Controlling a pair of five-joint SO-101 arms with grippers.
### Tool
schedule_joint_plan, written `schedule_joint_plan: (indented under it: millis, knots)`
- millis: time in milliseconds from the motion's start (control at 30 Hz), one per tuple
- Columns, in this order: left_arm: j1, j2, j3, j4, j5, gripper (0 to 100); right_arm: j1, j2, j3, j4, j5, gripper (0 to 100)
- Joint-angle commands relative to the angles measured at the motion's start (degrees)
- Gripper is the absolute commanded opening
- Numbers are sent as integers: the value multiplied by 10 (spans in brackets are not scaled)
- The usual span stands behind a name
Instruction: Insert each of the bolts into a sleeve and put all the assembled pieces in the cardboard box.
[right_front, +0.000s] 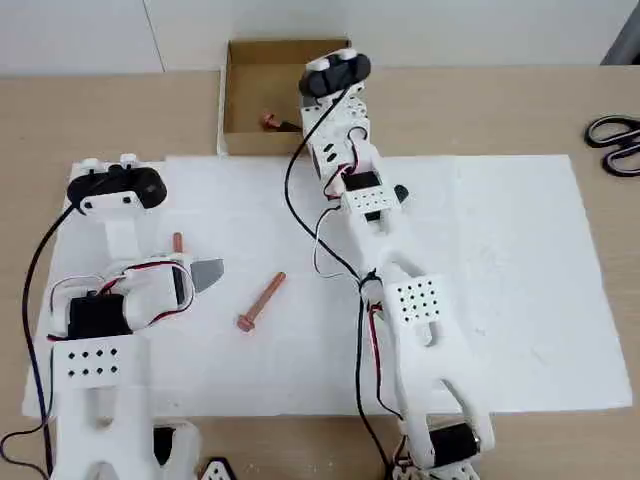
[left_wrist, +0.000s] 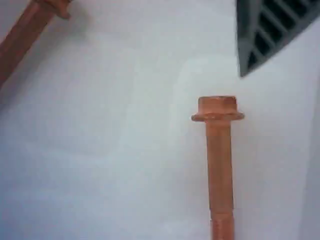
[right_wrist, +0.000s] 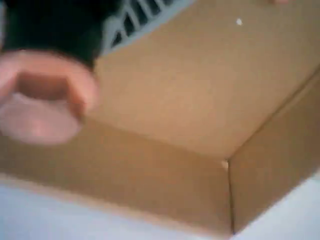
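Scissors (right_front: 612, 143): black handles, on bare wood, well off to the right of the right gripper (right_front: 287, 124) | white sheet (right_front: 500, 280): flat under the left gripper (right_front: 190, 258) | wooden table (right_front: 100, 110): beneath the sheet, showing round its edges

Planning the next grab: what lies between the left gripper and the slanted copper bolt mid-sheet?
Nothing: the high view shows bare white sheet between left gripper and copper bolt.
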Motion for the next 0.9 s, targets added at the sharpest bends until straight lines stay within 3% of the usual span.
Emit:
schedule_joint_plan:
  millis: [0, 67, 333, 567, 733, 867]
  knots:
    - [-2, -13, -26, 3, -4, 329, -3, 7, -75, 30, 12, 251]
    - [-2, -13, -26, 3, -4, 329, -3, 18, -94, 40, 12, 296]
    - [-3, -13, -26, 3, -4, 329, -3, 24, -149, 70, 14, 300]
    - [-3, -13, -29, 3, -4, 329, -1, 24, -365, 279, 13, 300]
    - [-3, -13, -26, 3, -4, 329, 4, -31, -367, 372, 13, 300]
    - [-2, -13, -29, 24, -4, 329, 6, -145, -366, 508, 13, 300]
